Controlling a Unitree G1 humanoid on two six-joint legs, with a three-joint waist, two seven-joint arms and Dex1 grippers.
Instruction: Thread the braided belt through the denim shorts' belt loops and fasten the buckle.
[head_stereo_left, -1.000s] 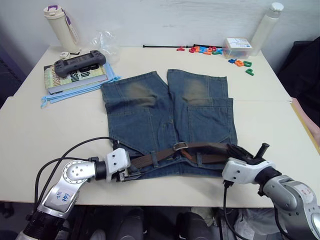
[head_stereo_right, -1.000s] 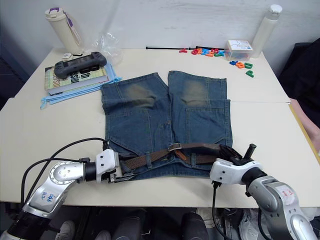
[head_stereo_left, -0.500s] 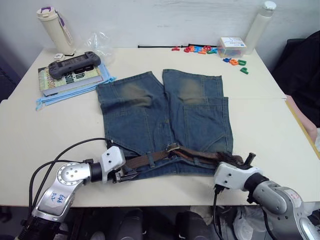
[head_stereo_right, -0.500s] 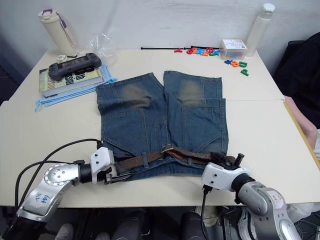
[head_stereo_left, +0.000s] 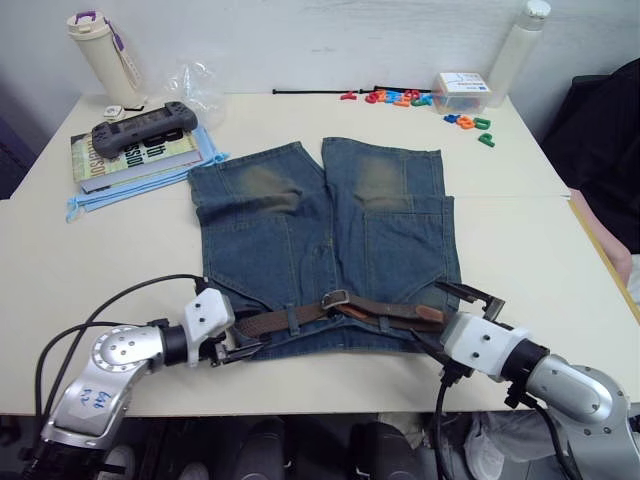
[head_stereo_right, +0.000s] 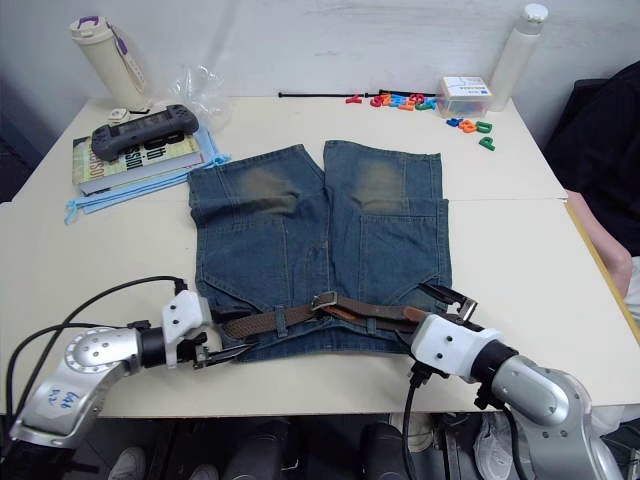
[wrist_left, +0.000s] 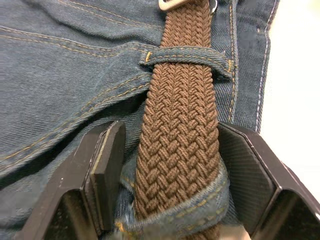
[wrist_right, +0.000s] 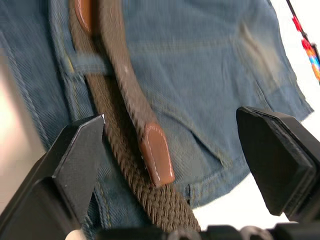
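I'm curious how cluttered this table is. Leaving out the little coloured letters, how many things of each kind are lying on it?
Bottles: 2
Denim shorts: 1
Braided belt: 1
Book: 1
Game handheld: 1
Light blue cloth: 1
Clear plastic bag: 1
Small box: 1
Thin black cord: 1
Total: 10

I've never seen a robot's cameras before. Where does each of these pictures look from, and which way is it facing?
Left and right eye views: head camera, facing forward and down at the denim shorts; both arms show.
Left wrist view: looks along the left tool, open astride the braided belt at a belt loop.
Right wrist view: looks along the open right tool at the belt's leather tip.
Shared: both wrist views show belt on denim.
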